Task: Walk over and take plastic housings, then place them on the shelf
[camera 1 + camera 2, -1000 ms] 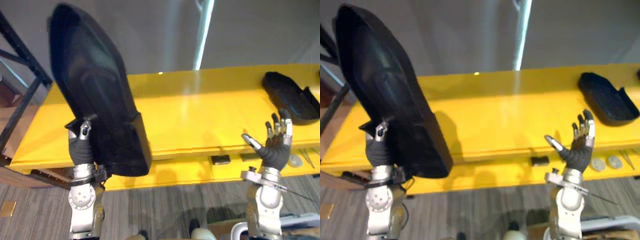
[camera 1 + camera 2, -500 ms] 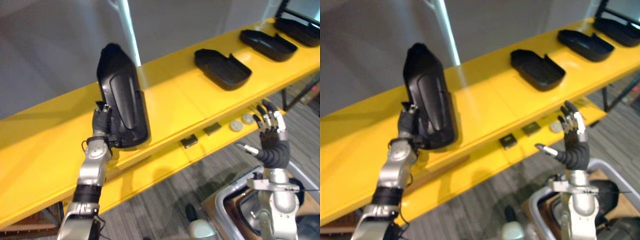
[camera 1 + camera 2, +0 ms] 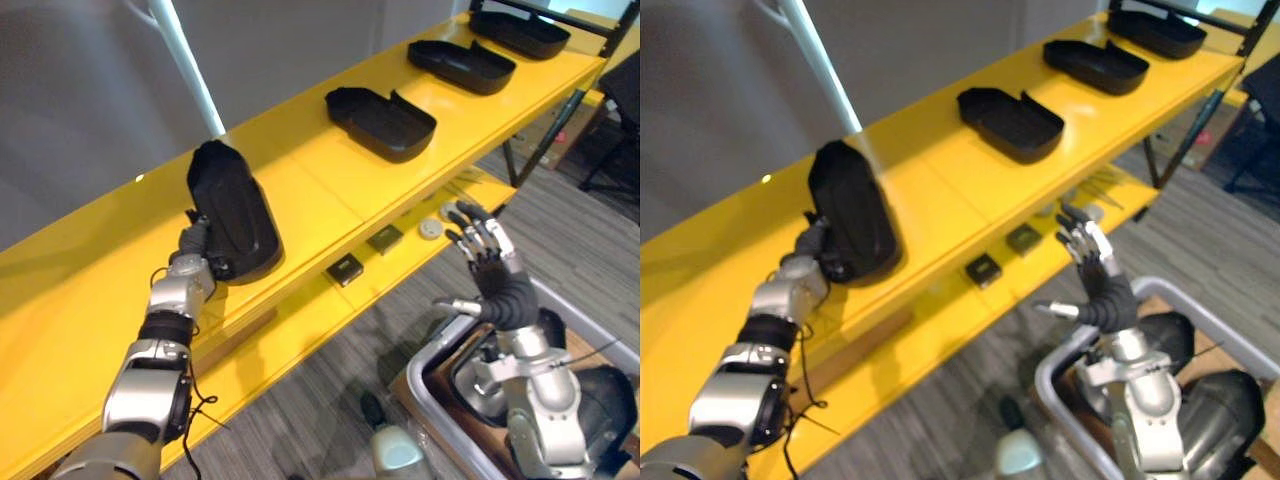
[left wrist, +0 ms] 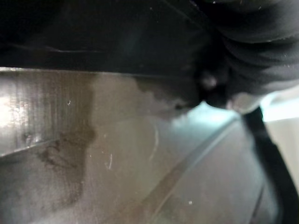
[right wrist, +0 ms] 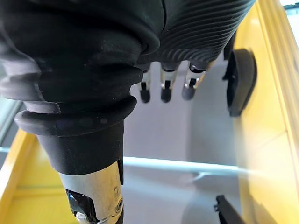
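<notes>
A black plastic housing (image 3: 235, 205) stands tilted on its edge on the yellow shelf (image 3: 320, 205), its hollow side facing right. My left hand (image 3: 193, 243) is at its lower left edge, with the fingers curled on the rim. My right hand (image 3: 492, 272) is raised in front of the shelf's lower ledge, holding nothing; its fingers (image 5: 162, 88) are straight and spread. Three more black housings lie further right along the shelf: one (image 3: 380, 122) in the middle, one (image 3: 468, 65) beyond it, and one (image 3: 520, 30) at the far end.
Two small dark blocks (image 3: 345, 268) and round discs (image 3: 432, 228) sit on the lower yellow ledge. A grey bin (image 3: 432, 392) with black housings (image 3: 600, 395) inside stands on the carpet at the lower right. A dark frame leg (image 3: 512, 160) runs down at the shelf's right end.
The camera has swung, so more of the shelf's right end shows. The housing in my left hand has come down from upright in the air onto the shelf. The right hand stays open.
</notes>
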`<state>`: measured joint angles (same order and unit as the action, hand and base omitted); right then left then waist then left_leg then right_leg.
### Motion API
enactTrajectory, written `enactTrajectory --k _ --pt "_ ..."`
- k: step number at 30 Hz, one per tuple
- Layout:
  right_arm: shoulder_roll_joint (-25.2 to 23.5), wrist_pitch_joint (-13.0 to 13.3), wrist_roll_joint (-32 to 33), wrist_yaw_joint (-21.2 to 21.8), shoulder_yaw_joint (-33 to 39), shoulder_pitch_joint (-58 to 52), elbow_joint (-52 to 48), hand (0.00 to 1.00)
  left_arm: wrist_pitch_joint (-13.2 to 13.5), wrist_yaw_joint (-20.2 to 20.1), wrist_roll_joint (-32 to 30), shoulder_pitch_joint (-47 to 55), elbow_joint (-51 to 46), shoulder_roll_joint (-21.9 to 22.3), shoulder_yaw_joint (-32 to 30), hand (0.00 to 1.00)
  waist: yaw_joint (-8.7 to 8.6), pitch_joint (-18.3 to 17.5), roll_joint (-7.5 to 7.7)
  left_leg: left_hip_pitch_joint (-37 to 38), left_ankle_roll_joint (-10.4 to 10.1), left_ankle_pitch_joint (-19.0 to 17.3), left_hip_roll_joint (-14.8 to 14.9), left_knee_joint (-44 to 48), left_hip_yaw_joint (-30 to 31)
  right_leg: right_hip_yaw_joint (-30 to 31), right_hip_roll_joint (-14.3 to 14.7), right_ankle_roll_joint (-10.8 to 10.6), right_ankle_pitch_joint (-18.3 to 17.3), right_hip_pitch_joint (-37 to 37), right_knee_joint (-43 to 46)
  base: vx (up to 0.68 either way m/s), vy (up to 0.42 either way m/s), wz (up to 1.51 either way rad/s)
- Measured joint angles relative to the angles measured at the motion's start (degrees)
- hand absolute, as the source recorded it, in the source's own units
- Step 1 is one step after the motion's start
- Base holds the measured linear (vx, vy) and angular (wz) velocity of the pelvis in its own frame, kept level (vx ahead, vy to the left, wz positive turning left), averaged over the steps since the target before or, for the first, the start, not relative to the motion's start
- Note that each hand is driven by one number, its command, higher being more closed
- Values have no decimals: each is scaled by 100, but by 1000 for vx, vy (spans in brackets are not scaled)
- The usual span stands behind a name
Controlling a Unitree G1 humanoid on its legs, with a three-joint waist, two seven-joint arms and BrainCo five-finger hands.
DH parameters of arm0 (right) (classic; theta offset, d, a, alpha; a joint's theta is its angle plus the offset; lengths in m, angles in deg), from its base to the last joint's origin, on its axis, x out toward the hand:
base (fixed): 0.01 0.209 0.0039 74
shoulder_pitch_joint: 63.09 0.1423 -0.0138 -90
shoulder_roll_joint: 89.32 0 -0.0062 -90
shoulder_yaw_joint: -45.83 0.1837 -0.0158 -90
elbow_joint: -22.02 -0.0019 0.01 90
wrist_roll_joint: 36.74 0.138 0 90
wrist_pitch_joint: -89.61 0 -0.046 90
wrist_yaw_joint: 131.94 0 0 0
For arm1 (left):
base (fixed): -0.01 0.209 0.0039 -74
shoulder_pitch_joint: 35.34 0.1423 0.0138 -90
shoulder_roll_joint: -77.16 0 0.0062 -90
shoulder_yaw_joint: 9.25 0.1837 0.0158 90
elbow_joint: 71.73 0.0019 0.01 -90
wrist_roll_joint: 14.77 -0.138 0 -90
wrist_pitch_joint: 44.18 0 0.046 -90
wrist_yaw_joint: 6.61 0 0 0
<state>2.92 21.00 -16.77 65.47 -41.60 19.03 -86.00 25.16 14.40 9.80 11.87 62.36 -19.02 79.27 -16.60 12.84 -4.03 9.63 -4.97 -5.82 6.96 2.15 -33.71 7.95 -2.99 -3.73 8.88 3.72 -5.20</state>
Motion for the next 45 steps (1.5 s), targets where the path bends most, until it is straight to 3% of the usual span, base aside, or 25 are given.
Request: enactTrajectory --k 1,8,26,32,37,41,45 --pt "0 0 0 10 -9 1 -1 0 -40 62 -30 -31 1 -3 -14 0 -1 47 7 17 0 0 -1 1 -2 -9 -3 2 -2 -14 0 -61 -34 -3" --pt "27 -43 12 -26 -62 -1 -2 0 40 185 -12 -220 259 -76 -116 0 -16 156 14 15 -1 -2 -5 8 1 -190 -46 16 6 -16 1 -45 -27 -1" --pt "25 -19 149 -6 -312 -42 -8 0 173 1394 124 -222 378 -90 -306 0 -172 178 51 32 -7 -6 -11 4 57 -266 -68 -9 22 -81 1 -40 -21 2" --pt "23 10 150 -3 -430 -91 -8 0 43 1356 -610 -225 275 -92 -418 0 -175 175 56 41 -7 -6 -19 3 51 -260 -76 -73 72 -91 1 -43 -18 0" --pt "15 15 153 13 -466 -118 -8 0 -115 825 -1191 -228 226 -273 -403 0 -167 151 98 51 -7 -6 -39 6 52 -247 -97 -77 113 -102 1 -8 -3 0" --pt "15 20 153 9 -498 -239 -7 0 -53 650 -1633 -231 225 -503 -324 0 -149 124 142 52 -7 -6 -41 12 55 -245 -104 -70 125 -106 0 -23 -9 0" --pt "16 88 152 -4 -503 -290 -5 0 183 574 -1896 -272 225 -726 -222 0 -132 53 169 45 -7 -6 -43 28 67 -251 -113 -68 132 -110 0 -46 -20 1"
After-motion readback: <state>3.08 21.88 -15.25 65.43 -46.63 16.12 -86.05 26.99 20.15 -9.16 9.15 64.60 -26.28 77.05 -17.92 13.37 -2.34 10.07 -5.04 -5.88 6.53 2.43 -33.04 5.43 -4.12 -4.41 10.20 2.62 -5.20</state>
